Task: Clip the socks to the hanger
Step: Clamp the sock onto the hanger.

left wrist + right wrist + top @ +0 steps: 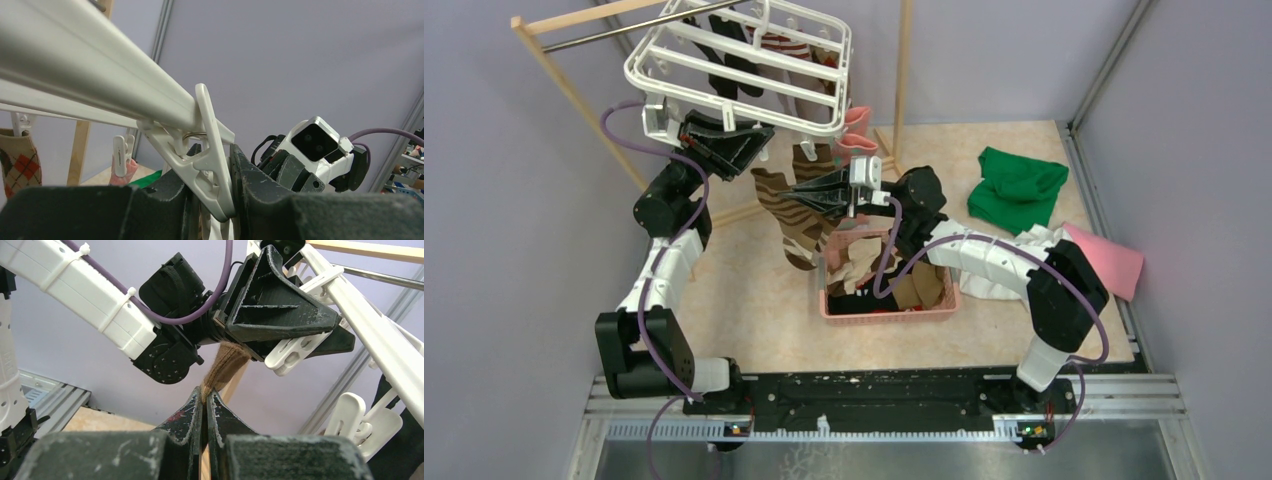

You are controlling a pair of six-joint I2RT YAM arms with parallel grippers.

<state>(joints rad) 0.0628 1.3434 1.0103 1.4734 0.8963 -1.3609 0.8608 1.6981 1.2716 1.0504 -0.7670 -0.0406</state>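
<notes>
The white grid hanger (pixel 742 68) hangs from the wooden rack's rod, with black and patterned socks (pixel 729 62) clipped under it. My left gripper (pixel 762 140) is shut on a white clip (pixel 210 165) under the hanger's near bar (pixel 90 75), squeezing it between both fingers. My right gripper (pixel 802 196) is shut on the cuff of a brown-cream striped sock (pixel 789 218). In the right wrist view the sock's edge (pixel 222 365) runs from my right gripper (pixel 205 397) up toward the left gripper (pixel 280 310), short of the clip.
A pink basket (pixel 889 312) with more socks sits under the right arm. Green (pixel 1016 185), white (pixel 984 285) and pink (pixel 1114 260) cloths lie at the right. A pink sock (pixel 856 135) hangs at the hanger's right corner. An argyle sock (pixel 20 160) hangs at the hanger's right part.
</notes>
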